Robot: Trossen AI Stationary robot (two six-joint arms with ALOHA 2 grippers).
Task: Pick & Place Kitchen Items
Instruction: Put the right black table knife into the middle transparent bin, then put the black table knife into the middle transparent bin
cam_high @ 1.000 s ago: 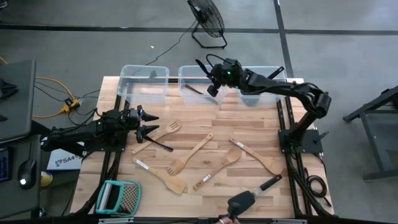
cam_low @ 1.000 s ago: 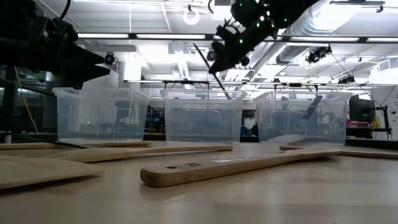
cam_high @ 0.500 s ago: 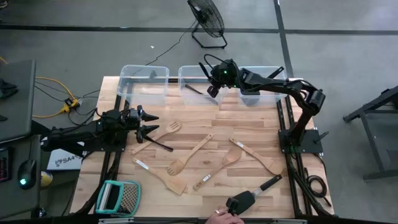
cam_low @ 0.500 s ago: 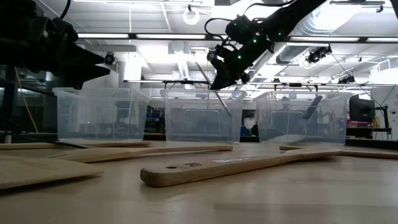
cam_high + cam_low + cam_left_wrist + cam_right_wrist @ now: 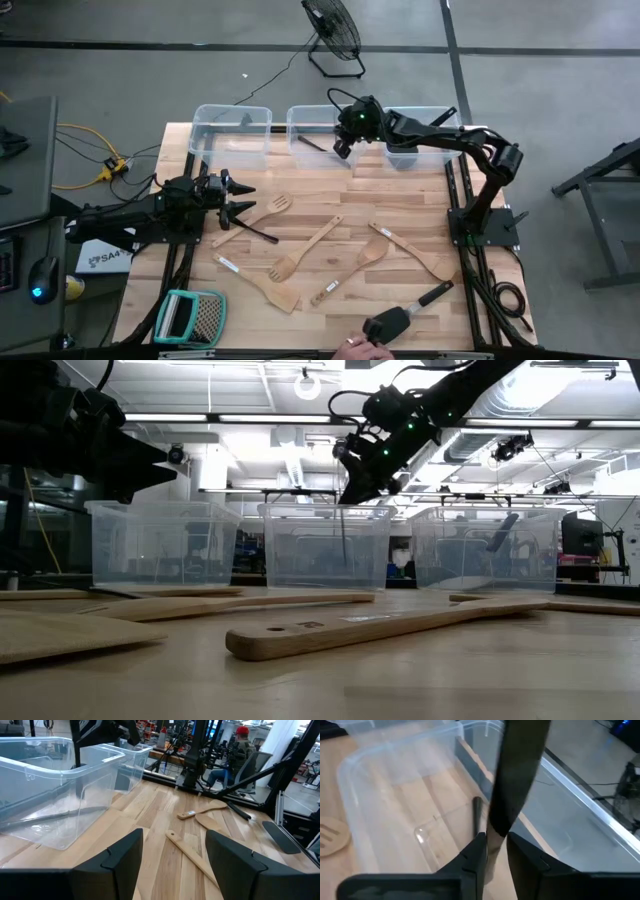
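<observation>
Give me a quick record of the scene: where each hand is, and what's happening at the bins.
right hand: above middle bin
black utensil: upright at right hand, lower end inside middle bin
left hand: open, empty, low over table's left side
wooden utensils: loose on table

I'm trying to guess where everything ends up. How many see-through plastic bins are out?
3, in a row along the far edge of the table: the left bin, the middle bin beneath the right gripper, and the right bin. None looks hidden.
</observation>
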